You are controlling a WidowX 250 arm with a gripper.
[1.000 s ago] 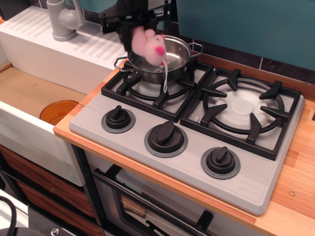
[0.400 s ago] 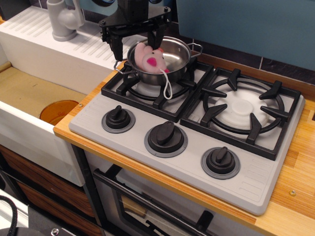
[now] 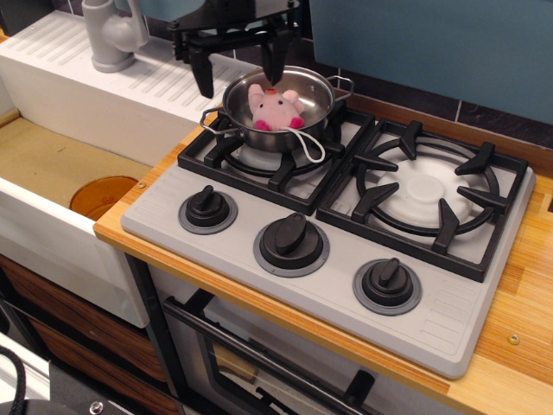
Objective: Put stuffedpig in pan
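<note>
The stuffedpig (image 3: 275, 107), a small pink plush, lies inside the shiny steel pan (image 3: 318, 95) on the back left burner. Its white string loop (image 3: 308, 147) hangs over the pan's front rim onto the grate. My gripper (image 3: 238, 62) is open and empty, its two black fingers spread wide just above the pan's back left rim, apart from the pig.
The stove has two black burner grates, the right one (image 3: 423, 192) bare, and three black knobs (image 3: 292, 242) along the front. A sink with an orange disc (image 3: 102, 195) lies left, with a grey faucet (image 3: 112, 35) behind it. A wooden counter edge (image 3: 518, 337) is at the right.
My gripper let go of the pig, which dropped and settled inside the pan. The gripper opened wide and stayed above the pan.
</note>
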